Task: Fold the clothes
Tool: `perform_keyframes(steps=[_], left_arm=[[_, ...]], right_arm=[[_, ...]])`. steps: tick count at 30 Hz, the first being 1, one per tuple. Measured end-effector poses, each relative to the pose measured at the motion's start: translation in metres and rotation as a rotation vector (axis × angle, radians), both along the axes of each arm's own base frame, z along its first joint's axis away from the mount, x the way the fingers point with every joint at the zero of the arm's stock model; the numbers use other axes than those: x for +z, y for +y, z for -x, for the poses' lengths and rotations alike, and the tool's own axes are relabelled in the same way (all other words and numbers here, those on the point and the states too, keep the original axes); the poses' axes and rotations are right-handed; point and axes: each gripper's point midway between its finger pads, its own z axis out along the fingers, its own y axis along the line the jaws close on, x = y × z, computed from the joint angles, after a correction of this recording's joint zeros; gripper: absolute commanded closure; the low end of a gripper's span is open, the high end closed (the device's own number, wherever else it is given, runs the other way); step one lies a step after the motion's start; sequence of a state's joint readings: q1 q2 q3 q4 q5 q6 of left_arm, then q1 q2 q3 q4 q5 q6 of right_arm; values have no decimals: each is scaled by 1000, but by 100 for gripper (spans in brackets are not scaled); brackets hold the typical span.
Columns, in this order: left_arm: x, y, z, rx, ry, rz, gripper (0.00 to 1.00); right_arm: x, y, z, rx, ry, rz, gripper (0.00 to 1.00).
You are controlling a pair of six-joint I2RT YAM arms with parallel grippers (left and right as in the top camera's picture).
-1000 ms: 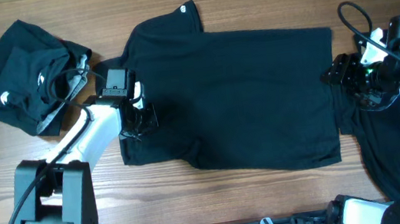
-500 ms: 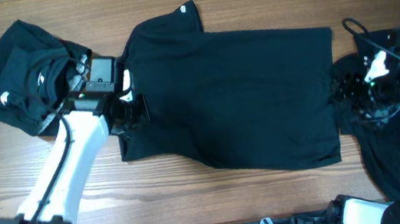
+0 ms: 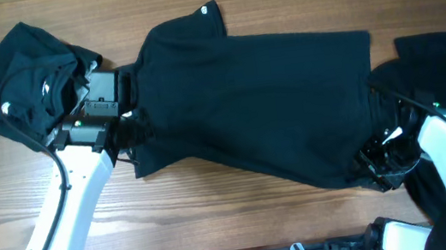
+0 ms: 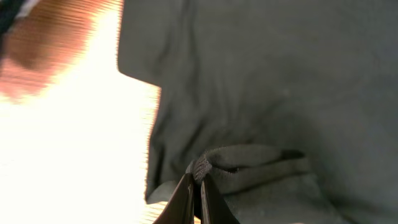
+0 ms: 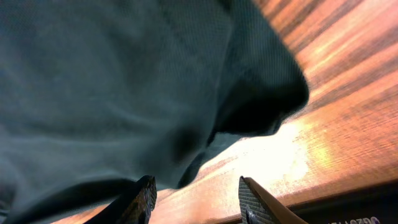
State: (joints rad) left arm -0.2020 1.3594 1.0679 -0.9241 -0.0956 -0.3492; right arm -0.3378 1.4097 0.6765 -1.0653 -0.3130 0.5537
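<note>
R side first, nearest the cam: the right gripper (image 3: 375, 161) has dropped from the mid R edge of the spread shirt (image 3: 263, 102) to its near-R corner in the last sec. Wrist view shows its fingers partly open with bare table (image 3: 245, 226) between them, nothing held. The corner of the cloth sits just ahead of the tips. So no grab there yet, it looks lined up for one.

Mid-table, the spread shirt lies flat-ish across the centre, collar at the far side. Its near hem now runs on a slant, L end pulled up vs a sec ago.

That's the left gripper (image 4: 199, 180) doing it: fingers pinched tight on a small ridge of fabric at the shirt's L edge, and it's risen well off the table, lifting that edge w/ it.

A second shirt (image 3: 443, 57) sits bunched at the R edge, partly under the R arm. Far L, the heap (image 3: 15, 83) w/ white marks is untouched, just beside the L wrist.

Read: still squaring up and tensioning, fold proper not begun. L end anchored, R corner needs gripping next. Risk: the R fingers close on wood and miss the hem.
</note>
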Motion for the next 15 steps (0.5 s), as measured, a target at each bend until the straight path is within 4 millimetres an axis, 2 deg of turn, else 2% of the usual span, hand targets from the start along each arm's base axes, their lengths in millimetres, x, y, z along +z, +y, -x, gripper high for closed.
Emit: perform_keyframes(steps=[4, 6, 8, 9, 11, 12, 14, 15], left_arm=[[2, 6, -6, 43, -28, -23, 96], [3, 8, -6, 50, -31, -29, 96], [3, 8, -6, 53, -32, -32, 96], [3, 8, -6, 55, -33, -31, 96], [3, 9, -7, 57, -35, -33, 96], [3, 9, -7, 57, -35, -33, 96], [3, 9, -7, 57, -35, -33, 96], [3, 9, -7, 57, -35, -33, 96]], right_arm=[[-14, 2, -10, -7, -73, -5, 75], [-13, 5, -20, -9, -121, -31, 80], [-11, 7, -23, 6, -141, -50, 77], [-10, 7, -28, 13, -162, -52, 68], [-8, 7, -30, 27, -178, -54, 67], [-8, 8, -29, 26, -173, -57, 72], [-8, 8, -28, 30, -170, -59, 96], [-8, 7, -31, 33, -185, -54, 96]])
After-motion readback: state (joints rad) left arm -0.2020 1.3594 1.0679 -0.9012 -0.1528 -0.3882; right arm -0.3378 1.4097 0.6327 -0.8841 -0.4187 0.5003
